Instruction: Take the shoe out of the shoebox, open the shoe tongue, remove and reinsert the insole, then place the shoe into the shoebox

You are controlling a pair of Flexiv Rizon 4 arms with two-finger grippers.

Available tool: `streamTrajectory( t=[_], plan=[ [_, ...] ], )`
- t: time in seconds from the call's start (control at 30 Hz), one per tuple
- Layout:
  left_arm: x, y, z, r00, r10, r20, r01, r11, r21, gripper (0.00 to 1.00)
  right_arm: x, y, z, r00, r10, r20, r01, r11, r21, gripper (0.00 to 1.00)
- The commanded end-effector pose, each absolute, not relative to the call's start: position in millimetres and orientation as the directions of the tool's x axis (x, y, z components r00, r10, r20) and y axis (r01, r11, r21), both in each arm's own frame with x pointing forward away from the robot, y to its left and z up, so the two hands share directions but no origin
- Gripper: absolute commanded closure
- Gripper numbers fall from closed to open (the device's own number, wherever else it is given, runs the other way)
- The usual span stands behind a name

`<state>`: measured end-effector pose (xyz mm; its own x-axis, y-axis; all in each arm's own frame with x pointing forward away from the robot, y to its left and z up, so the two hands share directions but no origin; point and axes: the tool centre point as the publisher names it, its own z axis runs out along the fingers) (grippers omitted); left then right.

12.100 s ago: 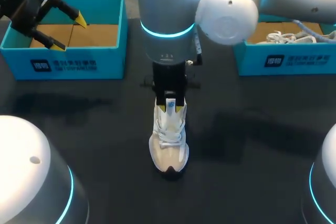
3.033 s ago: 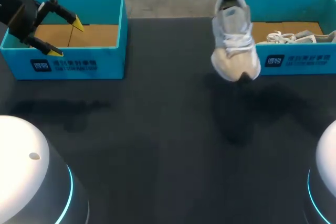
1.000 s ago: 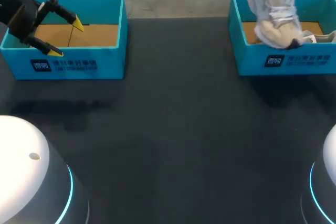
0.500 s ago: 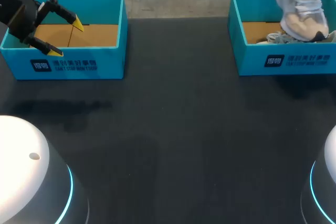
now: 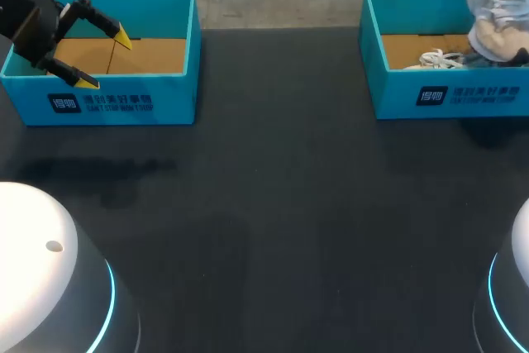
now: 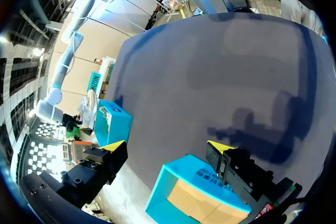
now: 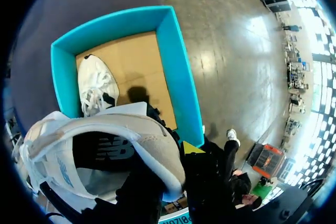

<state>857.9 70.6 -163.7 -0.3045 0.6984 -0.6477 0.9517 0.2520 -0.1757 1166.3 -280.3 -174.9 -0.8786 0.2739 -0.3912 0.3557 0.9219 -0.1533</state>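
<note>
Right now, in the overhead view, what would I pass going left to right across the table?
First the left shoebox → bare table → the left wall of the right shoebox → lying shoe inside it → held shoe at the right edge.

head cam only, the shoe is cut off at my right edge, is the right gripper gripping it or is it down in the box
Observer: The right wrist view shows the held shoe gripped by the right gripper, hanging above the right shoebox, not on its floor.
Operator: i only see laces in there, what are they from
Observer: A second shoe, white, lies flat along one wall, with bare cardboard floor beside it.
Operator: what shows inside the held one's opening
Observer: A dark insole with print on it; whether it sits flat I cannot tell.
</note>
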Motion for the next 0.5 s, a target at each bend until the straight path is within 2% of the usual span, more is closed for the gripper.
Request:
streamTrajectory(
  t=[0.03,0.2,0.3,0.5],
  plan=[
    [859,70,-164,-0.304,0.701,-0.645,0.952,0.251,-0.176,0.0,1179,-290,-175,-0.874,0.305,-0.379,0.384,0.91,-0.154,1.0],
    [859,70,-164,-0.304,0.701,-0.645,0.952,0.251,-0.176,0.0,1180,-296,-173,-0.835,0.38,-0.397,0.465,0.874,-0.141,1.0],
    [859,70,-164,-0.304,0.701,-0.645,0.952,0.251,-0.176,0.0,1178,-301,-172,-0.774,0.482,-0.411,0.569,0.814,-0.117,1.0],
    [859,70,-164,-0.304,0.701,-0.645,0.952,0.251,-0.176,0.0,1171,-308,-174,-0.548,0.698,-0.461,0.812,0.577,-0.09,1.0]
  ],
)
